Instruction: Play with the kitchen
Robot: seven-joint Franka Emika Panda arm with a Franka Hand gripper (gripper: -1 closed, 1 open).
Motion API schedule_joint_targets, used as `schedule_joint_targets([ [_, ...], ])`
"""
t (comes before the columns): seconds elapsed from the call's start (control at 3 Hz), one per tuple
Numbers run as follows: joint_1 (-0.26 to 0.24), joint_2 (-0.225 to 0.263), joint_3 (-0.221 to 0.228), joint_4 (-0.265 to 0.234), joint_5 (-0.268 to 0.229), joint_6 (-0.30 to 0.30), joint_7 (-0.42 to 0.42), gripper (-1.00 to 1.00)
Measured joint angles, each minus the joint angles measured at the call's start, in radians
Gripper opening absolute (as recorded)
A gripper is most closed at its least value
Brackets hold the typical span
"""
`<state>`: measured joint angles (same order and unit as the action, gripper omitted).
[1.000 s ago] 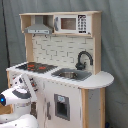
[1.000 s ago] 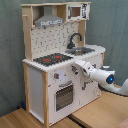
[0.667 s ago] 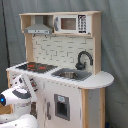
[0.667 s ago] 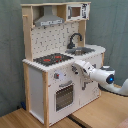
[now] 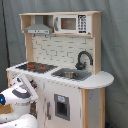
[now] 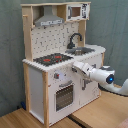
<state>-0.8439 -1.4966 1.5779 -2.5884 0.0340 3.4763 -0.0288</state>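
The kitchen (image 5: 60, 65) is seen standing on a wooden floor (image 6: 100, 112) before a grey curtain (image 6: 112, 25) in both exterior views. On its counter a black-red hob (image 6: 52, 59) is set beside a steel sink (image 6: 85, 50), whose basin appears to hold nothing. A black faucet (image 6: 74, 39) is arched over the sink. Up top, a grey hood (image 6: 48, 20) is mounted next to a microwave (image 6: 77, 11); what lies behind the microwave's door cannot be made out. Below the hob, a windowed oven door (image 6: 64, 95) is shut, and its inside is not visible.

The arm (image 6: 107, 77) is stretched toward the kitchen's front from the second exterior view's right. The gripper (image 6: 75, 66) is held at the front panel just under the counter edge, above and beside the oven door. Whether its fingers are parted or closed cannot be told, nor whether the panel is touched.
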Motion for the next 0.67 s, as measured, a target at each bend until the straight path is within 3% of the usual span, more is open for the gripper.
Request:
schedule_joint_targets([
  [0.67, 0.003, -0.001, 0.0, 0.001, 0.0, -0.01, -0.245, -1.0],
])
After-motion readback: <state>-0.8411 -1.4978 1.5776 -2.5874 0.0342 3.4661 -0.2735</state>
